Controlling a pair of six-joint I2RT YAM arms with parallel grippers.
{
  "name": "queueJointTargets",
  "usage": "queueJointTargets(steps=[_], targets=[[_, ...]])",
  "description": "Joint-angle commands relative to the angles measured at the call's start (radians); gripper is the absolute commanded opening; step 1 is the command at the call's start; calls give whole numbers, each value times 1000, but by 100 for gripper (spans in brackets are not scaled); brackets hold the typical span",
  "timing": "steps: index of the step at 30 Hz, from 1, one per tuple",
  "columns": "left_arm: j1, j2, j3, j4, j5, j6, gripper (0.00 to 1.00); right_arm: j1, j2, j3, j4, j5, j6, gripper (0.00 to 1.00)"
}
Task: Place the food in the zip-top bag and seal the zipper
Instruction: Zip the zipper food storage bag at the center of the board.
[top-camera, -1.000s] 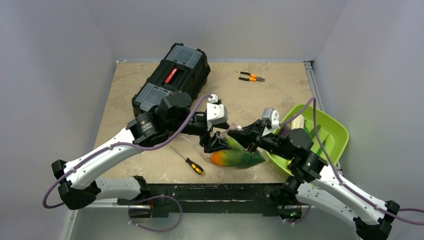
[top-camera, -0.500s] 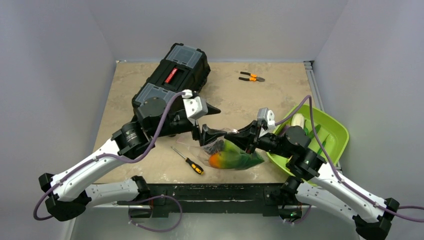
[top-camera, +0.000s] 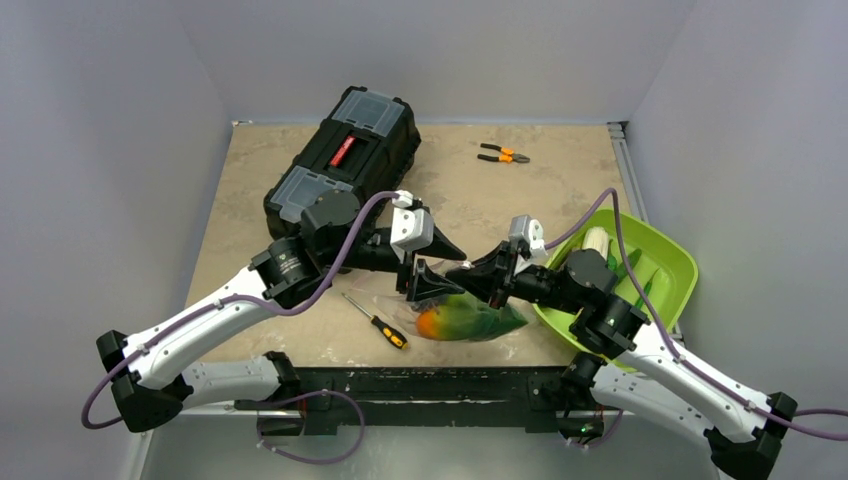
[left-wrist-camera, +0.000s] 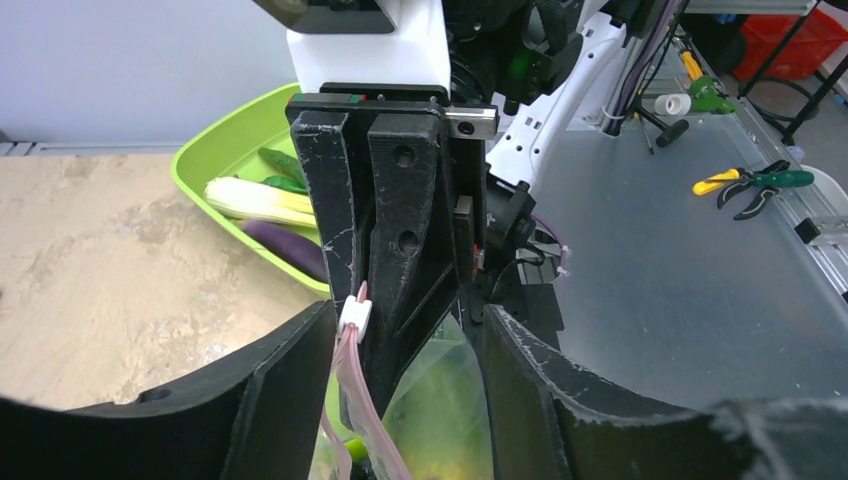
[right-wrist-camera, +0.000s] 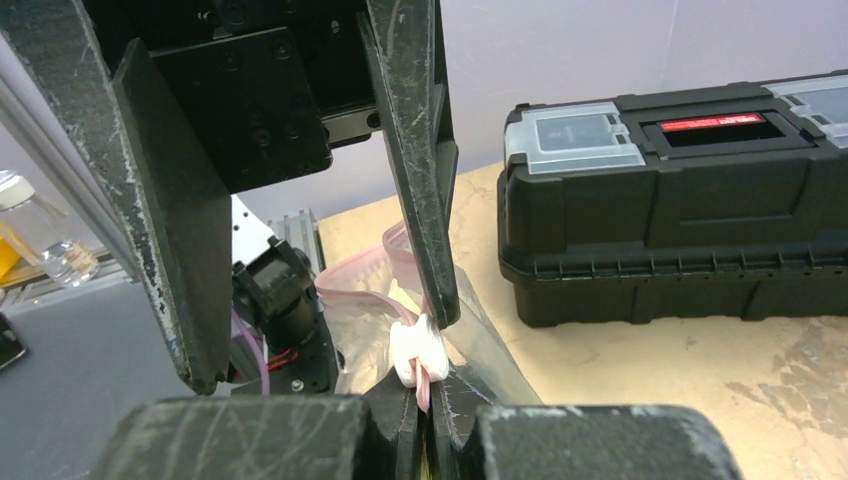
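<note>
Now we see our right gripper (right-wrist-camera: 432, 392) clamped on the thin pale-pink zipper (right-wrist-camera: 352, 272) of the clear crinkly zip-top bag (top-camera: 505, 320), which lies near the tan table's (top-camera: 560, 190) front edge holding orange-and-green toy food (top-camera: 450, 320); our left gripper (left-wrist-camera: 408, 330) stands half-wide, straddling that pinch.

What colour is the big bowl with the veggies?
Lime green. The lime-green plastic bowl shows best in the top external view.

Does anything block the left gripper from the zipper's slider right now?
Nothing visible does. The left gripper, fingers open, straddles the zipper, one finger at the white slider. The right gripper, shut on the zipper, sits right beside it.
</note>
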Motion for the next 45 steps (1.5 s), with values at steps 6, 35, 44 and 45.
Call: queueJointTargets(steps=[6,35,44,45], targets=[[-1,15,3,66,55,0,48,2,-3,41,13,-40,-9,0],[-1,33,26,13,-49,58,1,2,-39,5,31,144,86,0],[-1,36,31,5,-106,55,0,2,-100,-48,119,296,203,0],[-2,39,31,3,-110,55,0,2,-97,-46,125,298,216,0]])
